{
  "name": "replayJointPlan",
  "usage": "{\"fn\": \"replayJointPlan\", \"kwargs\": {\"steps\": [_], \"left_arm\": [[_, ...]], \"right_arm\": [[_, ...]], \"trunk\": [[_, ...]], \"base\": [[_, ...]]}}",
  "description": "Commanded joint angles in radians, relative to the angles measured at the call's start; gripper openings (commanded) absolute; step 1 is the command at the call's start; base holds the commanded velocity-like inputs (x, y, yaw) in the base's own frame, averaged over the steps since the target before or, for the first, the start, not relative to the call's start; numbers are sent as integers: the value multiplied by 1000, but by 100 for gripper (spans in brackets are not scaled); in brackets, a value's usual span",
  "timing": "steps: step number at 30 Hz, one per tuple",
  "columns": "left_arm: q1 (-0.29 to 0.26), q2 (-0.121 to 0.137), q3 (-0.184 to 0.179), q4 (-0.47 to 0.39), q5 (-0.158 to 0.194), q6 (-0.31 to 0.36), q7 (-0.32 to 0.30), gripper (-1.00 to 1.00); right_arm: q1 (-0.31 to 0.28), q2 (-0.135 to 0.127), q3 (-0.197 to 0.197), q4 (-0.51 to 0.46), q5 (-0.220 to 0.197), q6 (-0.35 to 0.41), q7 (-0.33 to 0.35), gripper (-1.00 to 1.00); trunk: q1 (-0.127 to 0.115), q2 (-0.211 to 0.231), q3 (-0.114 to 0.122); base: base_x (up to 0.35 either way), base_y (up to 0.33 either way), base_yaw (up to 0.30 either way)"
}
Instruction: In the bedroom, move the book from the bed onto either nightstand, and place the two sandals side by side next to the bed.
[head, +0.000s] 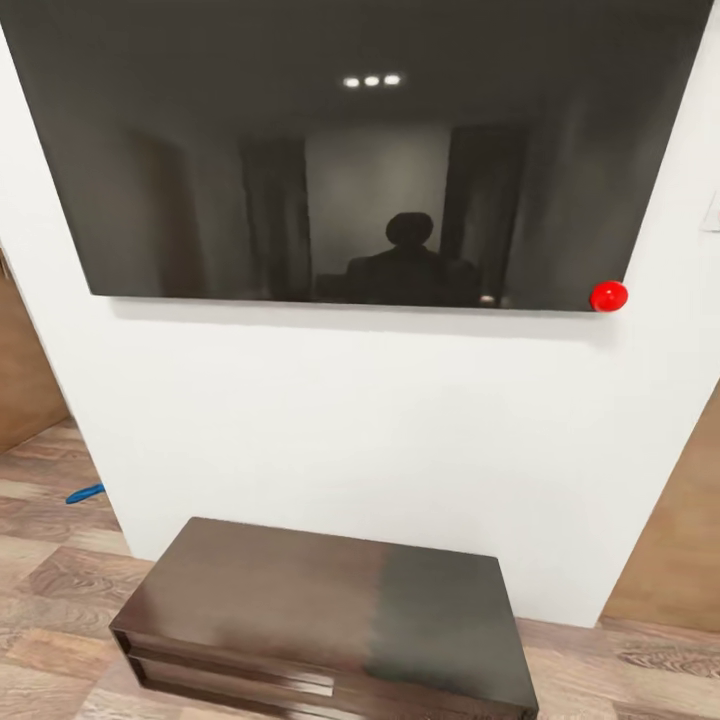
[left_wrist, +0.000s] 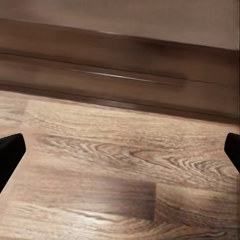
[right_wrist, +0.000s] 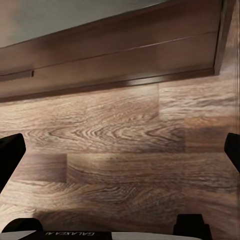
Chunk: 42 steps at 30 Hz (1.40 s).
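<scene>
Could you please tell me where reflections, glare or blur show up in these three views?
Head view: the large black wall-mounted screen mirrors three ceiling lights and a dark silhouette; the long dark wooden cabinet has a grey sheen on its right half. Left wrist view: the cabinet front is soft and blurred, the wood-plank floor sharper. Right wrist view: crisp floor grain, with a dim shadow nearest the open right pincer.

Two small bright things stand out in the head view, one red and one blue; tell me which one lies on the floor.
The blue object, lying on the wood floor at the wall's left corner. The red ball sits at the TV screen's lower right corner.
</scene>
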Motion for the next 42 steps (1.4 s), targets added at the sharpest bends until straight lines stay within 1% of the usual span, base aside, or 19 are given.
{"fn": "replayJointPlan", "kwargs": {"steps": [1,13,26,42], "left_arm": [[0,0,1,0,0,-3,0,100],[0,0,1,0,0,-3,0,100],[0,0,1,0,0,-3,0,100],[0,0,1,0,0,-3,0,100]], "right_arm": [[-1,0,-2,1,-6,0,6,100],[-1,0,-2,1,-6,0,6,100],[-1,0,-2,1,-6,0,6,100],[-1,0,-2,1,-6,0,5,100]], "trunk": [[0,-1,-1],[0,-1,-1],[0,-1,-1],[0,-1,-1]], "base": [[0,0,-283],[14,0,-283],[173,108,-283],[11,8,-283]]}}
